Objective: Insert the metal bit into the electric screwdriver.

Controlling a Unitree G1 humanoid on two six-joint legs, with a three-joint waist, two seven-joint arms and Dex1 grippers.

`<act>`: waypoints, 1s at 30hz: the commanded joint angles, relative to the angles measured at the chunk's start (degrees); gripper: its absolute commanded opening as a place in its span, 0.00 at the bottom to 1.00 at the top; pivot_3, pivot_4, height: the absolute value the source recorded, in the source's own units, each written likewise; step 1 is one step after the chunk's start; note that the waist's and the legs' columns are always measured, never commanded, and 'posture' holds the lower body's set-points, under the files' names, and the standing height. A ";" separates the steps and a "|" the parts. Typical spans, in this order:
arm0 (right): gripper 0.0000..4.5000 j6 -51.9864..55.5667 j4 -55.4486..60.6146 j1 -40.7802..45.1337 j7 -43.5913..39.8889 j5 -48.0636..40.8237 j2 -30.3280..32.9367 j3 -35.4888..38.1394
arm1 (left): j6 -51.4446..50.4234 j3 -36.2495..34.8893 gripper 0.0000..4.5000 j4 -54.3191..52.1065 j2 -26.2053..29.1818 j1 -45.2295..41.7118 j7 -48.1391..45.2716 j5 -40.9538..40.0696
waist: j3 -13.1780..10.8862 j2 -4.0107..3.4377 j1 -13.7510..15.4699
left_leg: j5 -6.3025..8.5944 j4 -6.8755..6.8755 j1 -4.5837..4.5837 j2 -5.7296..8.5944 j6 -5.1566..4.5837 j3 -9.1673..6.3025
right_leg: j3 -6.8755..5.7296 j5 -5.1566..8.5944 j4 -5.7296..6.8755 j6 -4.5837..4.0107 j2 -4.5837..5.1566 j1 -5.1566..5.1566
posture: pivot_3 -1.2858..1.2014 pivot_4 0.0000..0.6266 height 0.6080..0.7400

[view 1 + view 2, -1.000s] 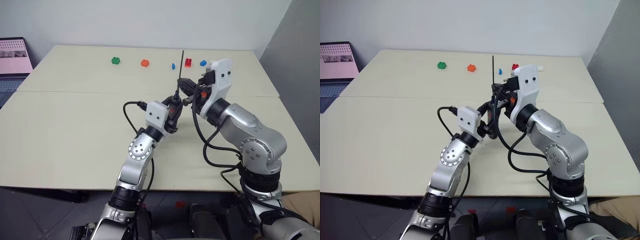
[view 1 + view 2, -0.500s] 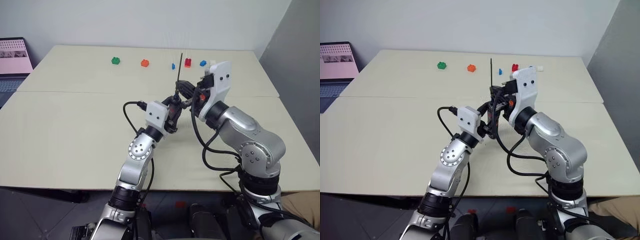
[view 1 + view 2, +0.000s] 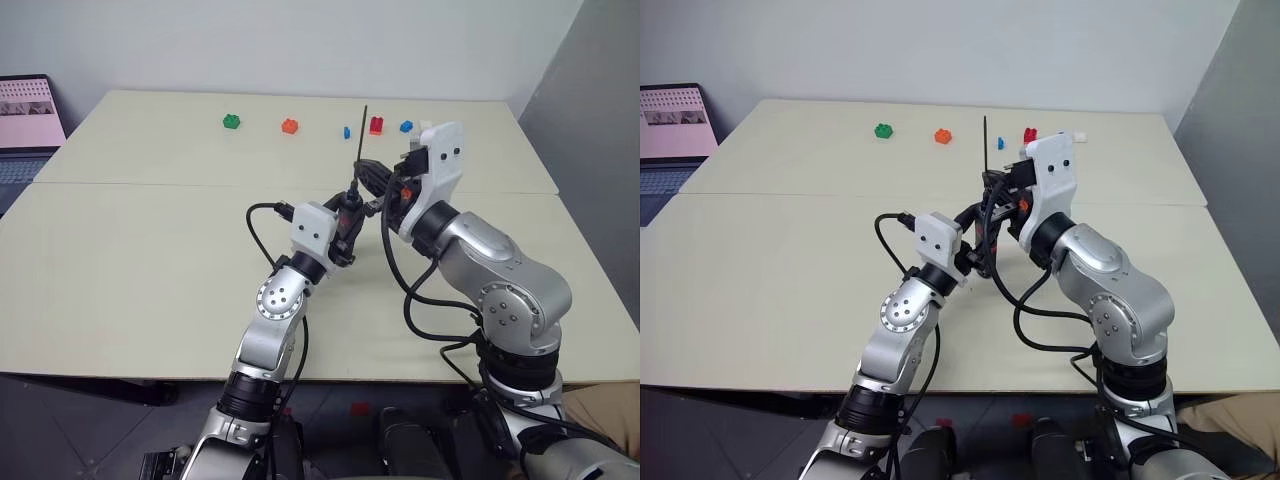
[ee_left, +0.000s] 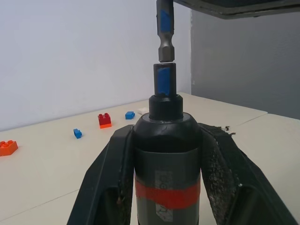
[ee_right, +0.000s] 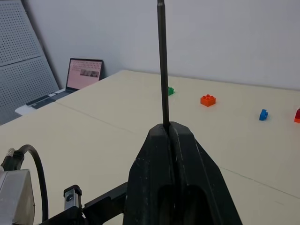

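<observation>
My left gripper [image 4: 166,187] clamps the matte black electric screwdriver [image 4: 166,154]; my right gripper [image 5: 168,133] pinches the needle-thin metal bit [image 5: 162,65] just above its blue-striped socket.

Both end effectors meet above the desk [image 3: 790,260]. Metal bit [image 3: 986,140] stands upright from the right end effector [image 3: 992,182]. Green [image 3: 883,130], orange [image 3: 943,136] and red [image 3: 1029,134] bricks lie beyond.

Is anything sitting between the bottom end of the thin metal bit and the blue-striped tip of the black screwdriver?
Nothing: the left wrist view shows a bare gap between the metal bit and the screwdriver.
</observation>
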State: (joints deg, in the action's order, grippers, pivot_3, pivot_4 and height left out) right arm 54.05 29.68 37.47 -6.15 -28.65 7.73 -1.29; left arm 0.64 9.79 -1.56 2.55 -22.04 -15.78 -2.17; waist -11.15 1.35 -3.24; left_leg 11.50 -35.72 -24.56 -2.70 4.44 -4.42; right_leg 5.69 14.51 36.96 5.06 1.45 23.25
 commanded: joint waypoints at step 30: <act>0.00 1.03 1.71 -1.06 0.38 0.23 -0.61 -0.47 | 0.53 0.05 0.36 -0.46 0.22 -0.01 -0.10 0.52 | 0.00 0.00 0.00 | 0.00 0.00 0.00 0.00 0.00 0.00 | 0.00 -0.01 0.01 0.01 0.00 0.00 | 0.52 0.24 1.00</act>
State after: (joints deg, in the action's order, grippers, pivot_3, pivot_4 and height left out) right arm 54.47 29.11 36.20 -6.06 -27.83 7.43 -2.25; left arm 0.64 9.81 -1.55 2.61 -22.04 -15.93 -2.17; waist -11.15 1.35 -3.24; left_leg 11.50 -35.73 -24.55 -2.70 4.44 -4.42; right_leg 5.69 14.50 36.97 5.07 1.45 23.25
